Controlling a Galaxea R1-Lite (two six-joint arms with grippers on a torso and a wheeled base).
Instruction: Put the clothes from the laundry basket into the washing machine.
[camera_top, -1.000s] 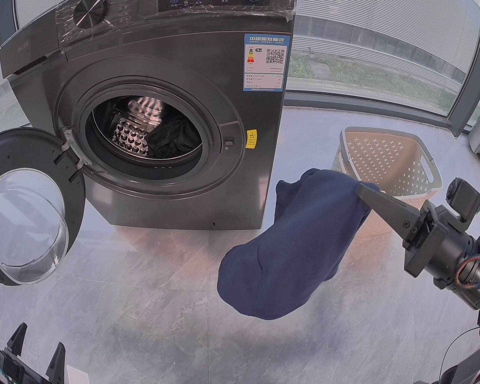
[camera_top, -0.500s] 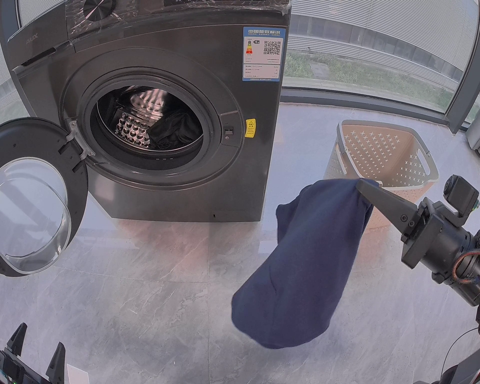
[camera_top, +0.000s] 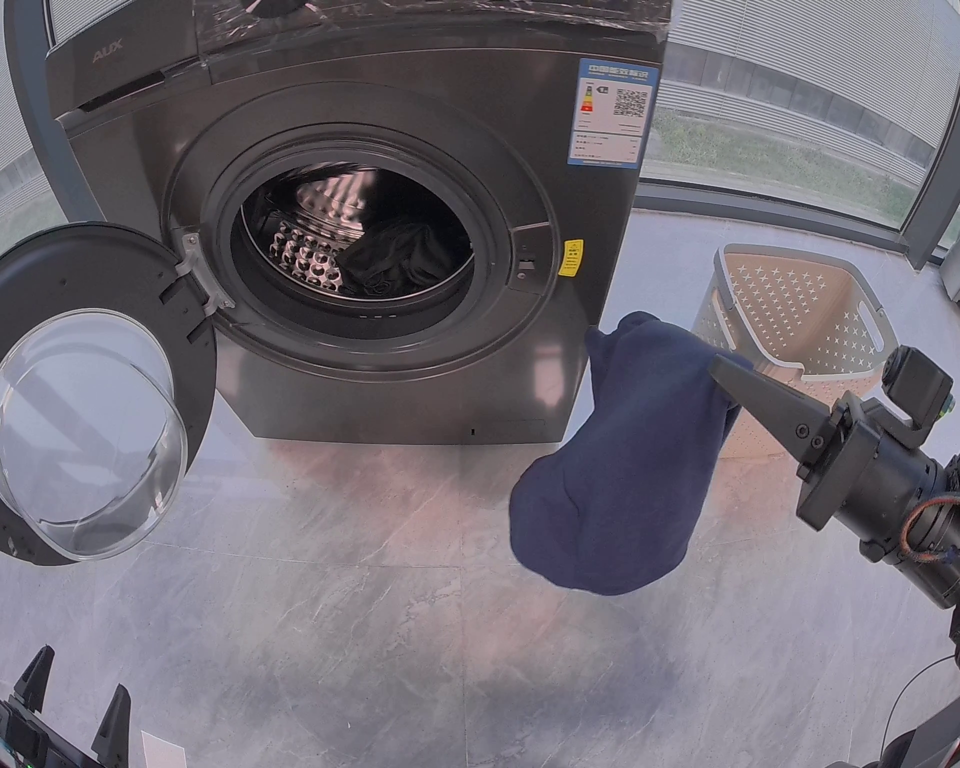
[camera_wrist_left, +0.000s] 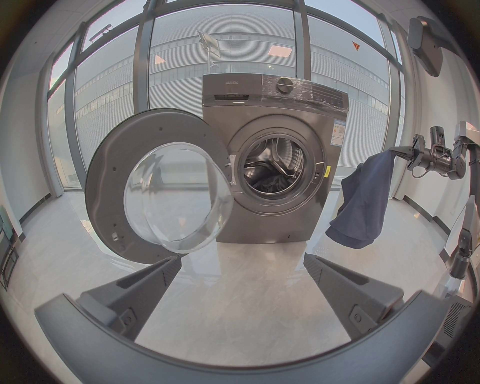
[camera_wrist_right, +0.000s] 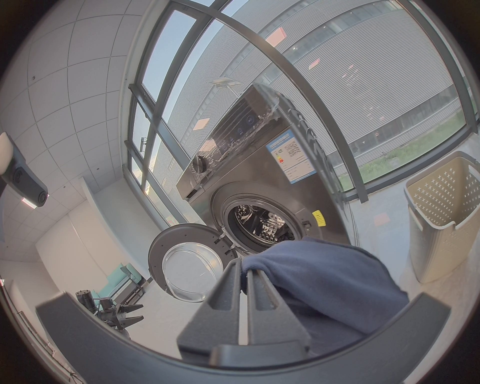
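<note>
Right gripper (camera_top: 722, 368) is clenching the navy garment (camera_top: 630, 450), apparently by one edge, hanging right of centre in the head view, short of the washing machine (camera_top: 430, 400), risking the trailing hem snagging the opening's rim (camera_top: 490, 300).

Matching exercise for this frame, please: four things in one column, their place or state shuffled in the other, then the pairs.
1. navy garment
2. washer door
3. laundry basket
4. black clothing

A. lying in the drum
B. standing on the floor
C. hanging from the shut right gripper
D. swung wide open

Pairs: 1-C, 2-D, 3-B, 4-A.
</note>
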